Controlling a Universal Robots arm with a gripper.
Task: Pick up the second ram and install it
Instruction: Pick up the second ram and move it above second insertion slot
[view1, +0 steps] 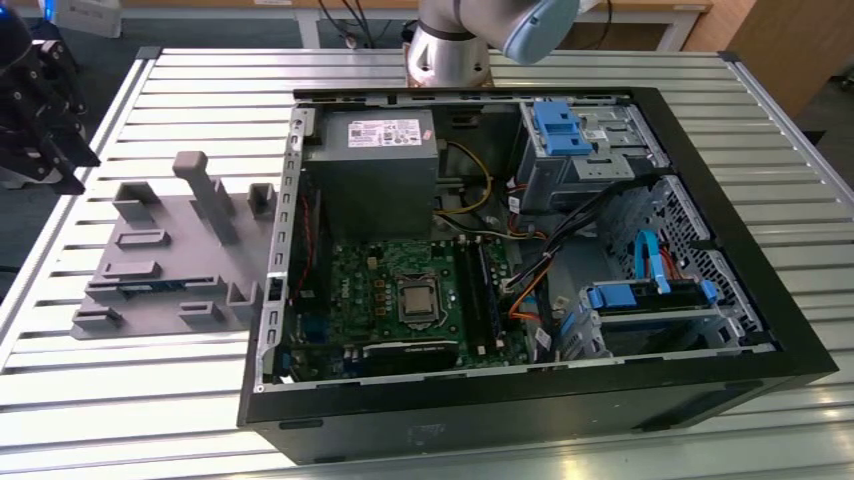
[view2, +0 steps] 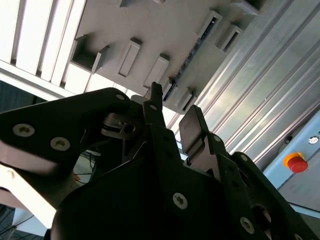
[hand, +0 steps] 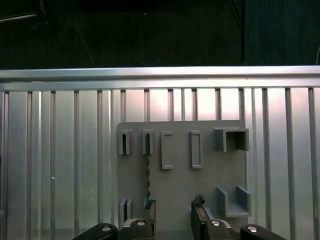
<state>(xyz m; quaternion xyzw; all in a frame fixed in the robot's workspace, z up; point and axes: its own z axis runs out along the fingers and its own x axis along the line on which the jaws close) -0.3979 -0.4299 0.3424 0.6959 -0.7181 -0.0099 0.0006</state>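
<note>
The empty hand (hand: 174, 202), jaws apart, hovers over the fixture (hand: 180, 185) off-centre from the ram (hand: 148, 175), so descending might crush rather than straddle it.

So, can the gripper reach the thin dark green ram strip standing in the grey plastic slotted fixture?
Probably yes: the black gripper, open, faces the grey fixture, and nothing covers the green ram strip in its slot.
</note>
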